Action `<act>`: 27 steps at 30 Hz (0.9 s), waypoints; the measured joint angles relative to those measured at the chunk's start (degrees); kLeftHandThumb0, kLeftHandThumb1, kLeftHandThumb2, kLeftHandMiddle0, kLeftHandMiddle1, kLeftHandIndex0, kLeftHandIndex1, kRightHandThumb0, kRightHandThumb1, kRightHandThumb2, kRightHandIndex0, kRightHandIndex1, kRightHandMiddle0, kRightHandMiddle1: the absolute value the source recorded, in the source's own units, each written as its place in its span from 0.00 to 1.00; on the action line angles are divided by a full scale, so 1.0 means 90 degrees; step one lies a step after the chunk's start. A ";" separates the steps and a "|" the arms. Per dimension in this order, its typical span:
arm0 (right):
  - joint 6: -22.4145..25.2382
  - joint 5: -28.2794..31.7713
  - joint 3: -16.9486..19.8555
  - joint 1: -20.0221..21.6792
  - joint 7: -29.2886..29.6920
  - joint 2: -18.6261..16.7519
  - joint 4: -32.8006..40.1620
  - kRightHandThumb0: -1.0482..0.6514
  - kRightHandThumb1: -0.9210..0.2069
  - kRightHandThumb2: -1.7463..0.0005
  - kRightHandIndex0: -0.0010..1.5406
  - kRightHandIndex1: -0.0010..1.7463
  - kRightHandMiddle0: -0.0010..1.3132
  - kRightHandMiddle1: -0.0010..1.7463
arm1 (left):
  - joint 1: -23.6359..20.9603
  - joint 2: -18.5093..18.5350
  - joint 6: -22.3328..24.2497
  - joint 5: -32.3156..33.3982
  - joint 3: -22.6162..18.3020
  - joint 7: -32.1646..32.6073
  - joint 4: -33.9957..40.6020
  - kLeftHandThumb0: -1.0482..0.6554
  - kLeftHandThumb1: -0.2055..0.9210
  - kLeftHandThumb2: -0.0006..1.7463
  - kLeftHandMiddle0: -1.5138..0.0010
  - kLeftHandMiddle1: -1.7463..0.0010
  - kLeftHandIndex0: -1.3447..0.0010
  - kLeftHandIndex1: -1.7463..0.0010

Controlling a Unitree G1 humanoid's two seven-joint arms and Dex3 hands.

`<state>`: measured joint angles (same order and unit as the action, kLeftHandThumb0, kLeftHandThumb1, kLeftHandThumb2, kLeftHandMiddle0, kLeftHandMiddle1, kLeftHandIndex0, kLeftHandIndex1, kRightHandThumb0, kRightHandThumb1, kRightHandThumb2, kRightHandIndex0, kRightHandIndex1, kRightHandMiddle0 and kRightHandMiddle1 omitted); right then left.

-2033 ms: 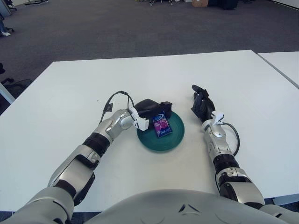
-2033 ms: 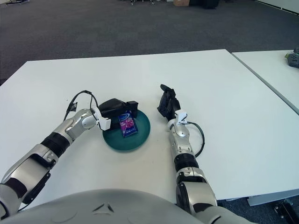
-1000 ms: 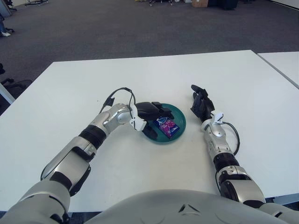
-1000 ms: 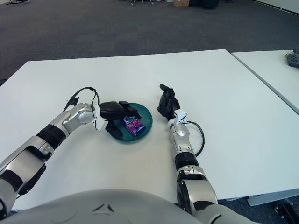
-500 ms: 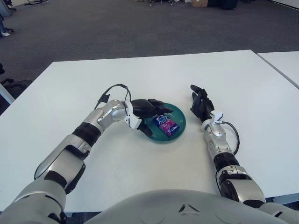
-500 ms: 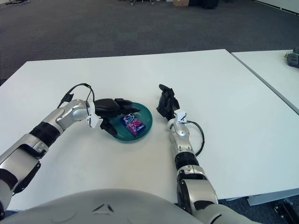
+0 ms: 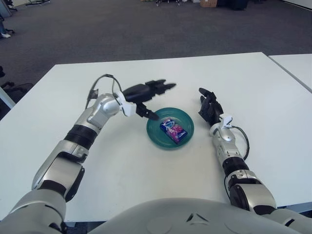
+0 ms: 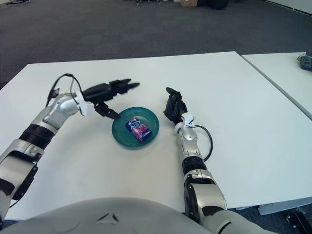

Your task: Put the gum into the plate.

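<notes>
The gum (image 7: 173,130) lies flat inside the green plate (image 7: 186,121) near the middle of the white desk (image 7: 253,87), so the placing looks done. The left hand (image 7: 146,93) hangs above the plate's far-left rim, fingers spread and holding nothing. To finish well, lift it clear leftwards without clipping the rim. The right hand (image 7: 208,108) shows just right of the plate, fingers apparently relaxed.

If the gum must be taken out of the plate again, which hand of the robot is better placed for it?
Probably the left hand: it hovers open just beyond the left rim of the plate, near the gum. The right hand shows beside the plate's right side.
</notes>
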<state>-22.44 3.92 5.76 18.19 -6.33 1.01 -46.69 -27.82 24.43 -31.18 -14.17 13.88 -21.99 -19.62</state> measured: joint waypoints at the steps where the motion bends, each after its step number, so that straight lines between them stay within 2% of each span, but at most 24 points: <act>1: -0.0001 0.0001 0.0010 0.0000 -0.0002 -0.0001 -0.0007 0.11 0.00 0.44 0.04 0.00 0.00 0.03 | 0.0095 -0.0145 0.0126 0.0082 -0.0152 0.0248 0.0042 0.00 1.00 0.17 1.00 1.00 1.00 1.00; 2: -0.0001 0.0001 0.0018 0.0001 -0.0004 -0.0002 -0.0015 0.11 0.00 0.44 0.04 0.00 0.00 0.03 | 0.0176 -0.0276 0.0210 0.0130 -0.0249 0.0429 0.0059 0.00 1.00 0.18 1.00 1.00 1.00 1.00; 6: -0.0002 0.0004 0.0035 0.0025 -0.0023 -0.0012 -0.0064 0.11 0.00 0.45 0.03 0.00 0.00 0.03 | 0.0412 -0.0886 0.0187 0.0484 -0.0602 0.1056 -0.0324 0.00 1.00 0.32 1.00 1.00 1.00 1.00; 9: -0.0009 0.0003 0.0039 0.0041 -0.0035 -0.0027 -0.0067 0.12 0.00 0.46 0.04 0.00 0.00 0.04 | 0.0593 -0.1470 0.0184 0.1298 -0.1006 0.1242 -0.0663 0.00 1.00 0.40 1.00 1.00 1.00 1.00; 13: -0.0009 0.0000 0.0035 0.0049 -0.0033 -0.0055 -0.0059 0.12 0.00 0.46 0.04 0.00 0.00 0.04 | 0.0878 -0.2023 0.0204 0.2176 -0.1363 0.1211 -0.0726 0.00 1.00 0.49 1.00 1.00 1.00 1.00; 18: -0.0002 -0.0013 0.0022 0.0025 0.0015 -0.0076 -0.0004 0.11 0.00 0.46 0.04 0.00 0.00 0.05 | 0.1370 -0.2357 0.0215 0.2441 -0.1620 0.1319 -0.0714 0.00 1.00 0.55 1.00 1.00 1.00 1.00; 27: 0.0003 -0.0018 -0.0004 -0.0023 0.0037 -0.0050 0.0014 0.11 0.00 0.46 0.03 0.00 0.00 0.03 | 0.1916 -0.2575 0.0927 0.2405 -0.1931 0.1914 -0.0851 0.00 1.00 0.61 1.00 1.00 1.00 1.00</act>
<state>-22.42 3.75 5.73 17.99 -6.00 0.57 -46.56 -10.57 1.26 -22.84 7.48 -3.50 -4.77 -27.28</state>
